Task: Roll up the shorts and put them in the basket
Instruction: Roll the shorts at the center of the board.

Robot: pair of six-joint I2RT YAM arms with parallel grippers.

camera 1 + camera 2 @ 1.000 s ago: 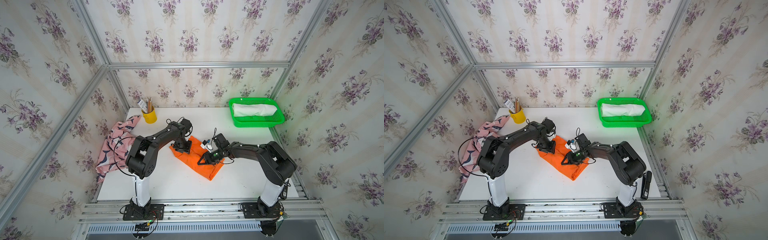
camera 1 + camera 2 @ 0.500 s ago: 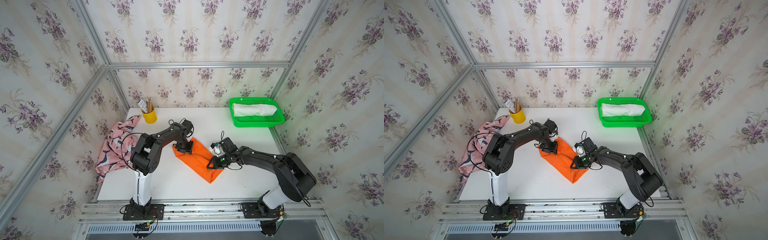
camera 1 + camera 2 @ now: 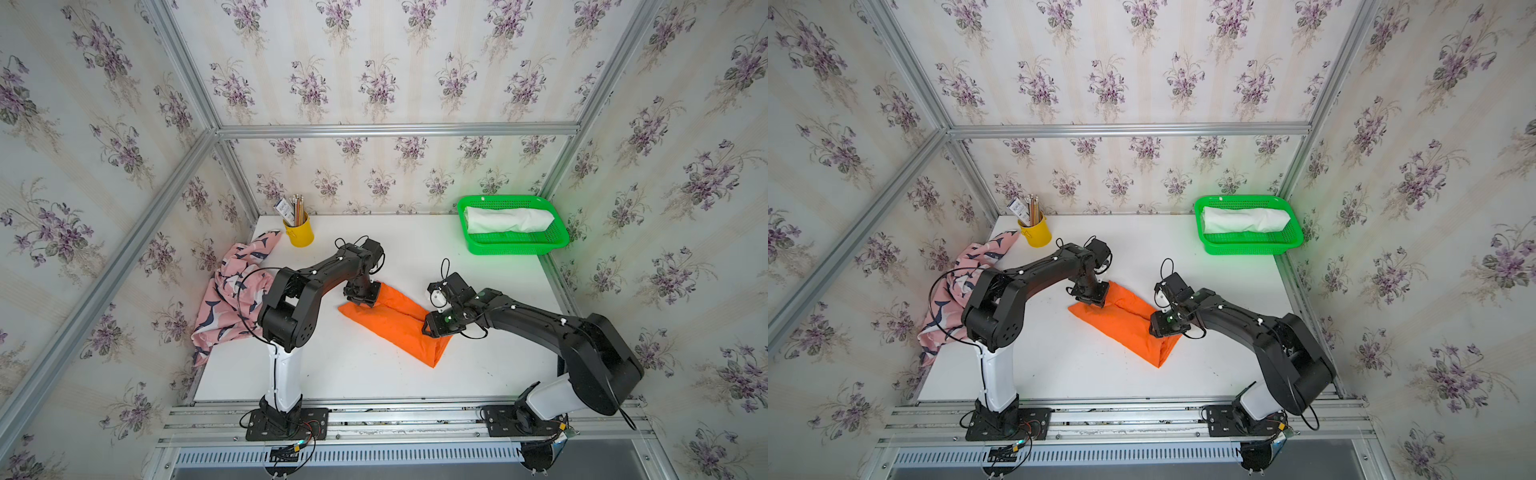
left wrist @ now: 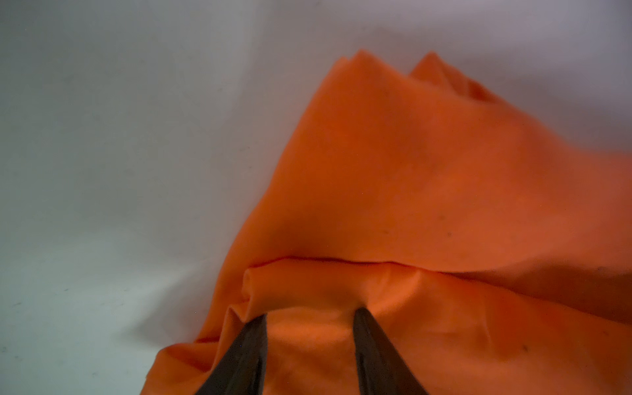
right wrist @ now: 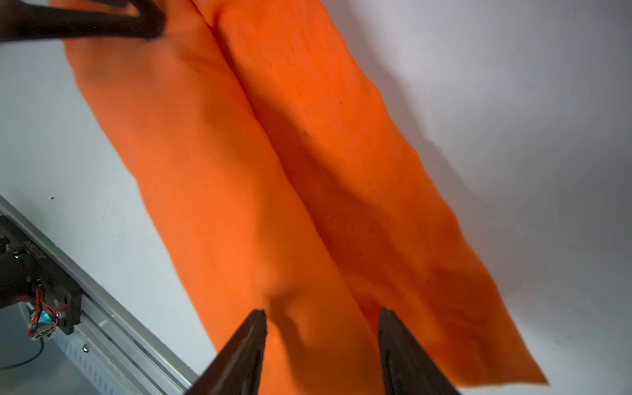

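Note:
The orange shorts (image 3: 395,324) (image 3: 1125,320) lie mid-table as a long folded band running from far left to near right. My left gripper (image 3: 362,300) (image 4: 309,313) sits at the far-left end, shut on a bunched fold of the orange cloth (image 4: 410,171). Over the near-right end hovers my right gripper (image 3: 427,330) (image 5: 321,313), open with only cloth (image 5: 273,171) beneath its tips. The white shorts (image 3: 507,219) lie rolled in the green basket (image 3: 515,249). The pink whale-print shorts (image 3: 232,291) hang crumpled over the table's left edge.
A yellow cup (image 3: 298,235) of pencils stands at the back left. The green basket fills the back right corner. Aluminium rails (image 3: 374,415) run along the front edge. A left finger (image 5: 85,24) shows in the right wrist view.
My right gripper slid towards the near-right end, closed briefly and has opened again. The orange shorts now lie longer and narrower. The left gripper kept its hold and place.

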